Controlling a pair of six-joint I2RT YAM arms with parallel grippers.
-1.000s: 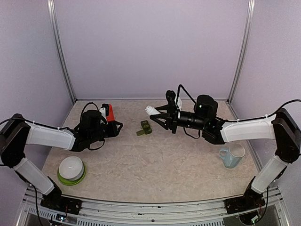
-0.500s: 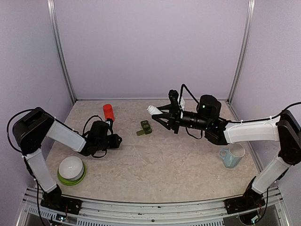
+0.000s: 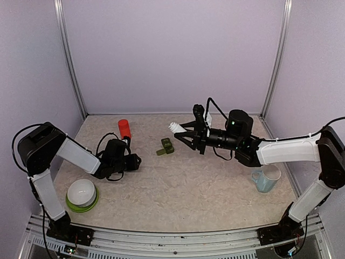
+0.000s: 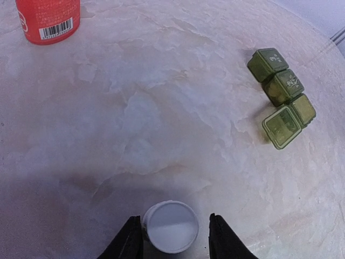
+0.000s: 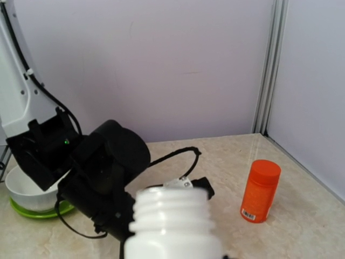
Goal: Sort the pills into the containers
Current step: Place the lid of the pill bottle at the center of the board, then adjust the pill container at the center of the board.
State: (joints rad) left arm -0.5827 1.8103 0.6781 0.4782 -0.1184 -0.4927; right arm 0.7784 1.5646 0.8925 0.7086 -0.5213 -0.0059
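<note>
1. Dark green plastic strip of three joined square compartments (image 4: 284,83) lies near the middle of the pale marbled tabletop (image 3: 178,189), between the two arms. Its end compartment has the lid flipped open, and the other two are closed.
2. No pill shows in any view, neither loose nor in the open compartment. I judge that the sorting itself has not begun and only the preparing is done: one lid up, one bottle uncapped.
3. The right gripper (image 3: 183,132) is clamped on the small white plastic bottle (image 3: 174,127). It holds the bottle in the air just beyond the strip, with the threaded neck bare and pointing away from the arm.
4. The left gripper (image 4: 175,220) sits low over the table, its fingers slightly apart on either side of the round white cap (image 4: 170,229). A gap shows at one side, so the cap looks released rather than gripped. It lies well apart from the strip.
5. Left to do, as I judge: bring the bottle's mouth over the open compartment, tip pills out, then open and fill the other two.
6. Count: one strip with three compartments; one white bottle; one white cap; one orange-red cylindrical bottle (image 3: 124,128), capped and upright; one pale blue mug (image 3: 265,178); one white bowl (image 3: 81,190) on one green plate (image 3: 73,205); two arms.
</note>
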